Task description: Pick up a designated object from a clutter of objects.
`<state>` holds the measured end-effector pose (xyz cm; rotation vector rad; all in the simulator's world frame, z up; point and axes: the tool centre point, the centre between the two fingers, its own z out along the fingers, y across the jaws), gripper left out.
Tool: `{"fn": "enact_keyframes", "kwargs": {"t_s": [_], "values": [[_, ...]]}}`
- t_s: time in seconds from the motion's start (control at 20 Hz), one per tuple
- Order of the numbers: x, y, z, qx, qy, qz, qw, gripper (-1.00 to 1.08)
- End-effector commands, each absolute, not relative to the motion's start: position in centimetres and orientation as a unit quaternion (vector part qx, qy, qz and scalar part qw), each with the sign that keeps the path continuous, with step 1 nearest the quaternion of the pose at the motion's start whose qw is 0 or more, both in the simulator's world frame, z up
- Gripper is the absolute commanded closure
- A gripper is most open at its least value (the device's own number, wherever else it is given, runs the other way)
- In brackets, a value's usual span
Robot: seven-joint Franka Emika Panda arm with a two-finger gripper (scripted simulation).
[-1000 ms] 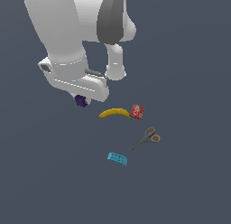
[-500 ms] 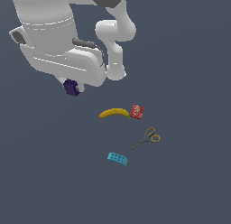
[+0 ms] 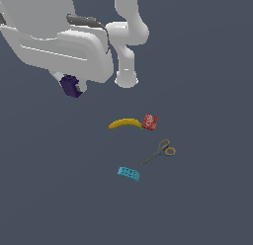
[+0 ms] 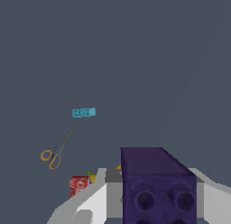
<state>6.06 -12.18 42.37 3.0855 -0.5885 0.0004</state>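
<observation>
The tool [image 3: 72, 87] is clamped on the purple block [image 3: 70, 86], which hangs under the white arm [image 3: 59, 41], lifted clear of the table [image 3: 207, 199]. In the wrist view the block [image 4: 157, 184] fills the gap between the two pale fingers [image 4: 92, 203], its round sockets facing the camera.

The rest of the clutter lies on the table, well apart from the held block, toward the exterior view's right and lower in that view. The banana [image 3: 125, 123] lies closest, with the red block [image 3: 150, 122] just beside its right end; whether they touch is hard to tell. Below these in the exterior view lie the scissors [image 3: 160, 151], orange handles to the right and blades pointing left. The cyan brick [image 3: 128, 173] sits near the blade tips, apart from them.

The wrist view shows the same group past the fingers: red block [image 4: 78, 185], scissors [image 4: 56, 151] and cyan brick [image 4: 84, 112], with only a sliver of banana [image 4: 91, 176] visible.
</observation>
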Motion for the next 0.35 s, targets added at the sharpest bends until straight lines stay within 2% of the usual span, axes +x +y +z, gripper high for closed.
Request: {"fn": "enact_keyframes", "kwargs": {"t_s": [0.0,0.3], "values": [[6.28,-12.20,42.91,0.982,-0.187,0.000,0.000,1.08],[6.46,-12.22,43.22,0.982,-0.187,0.000,0.000,1.08]]}}
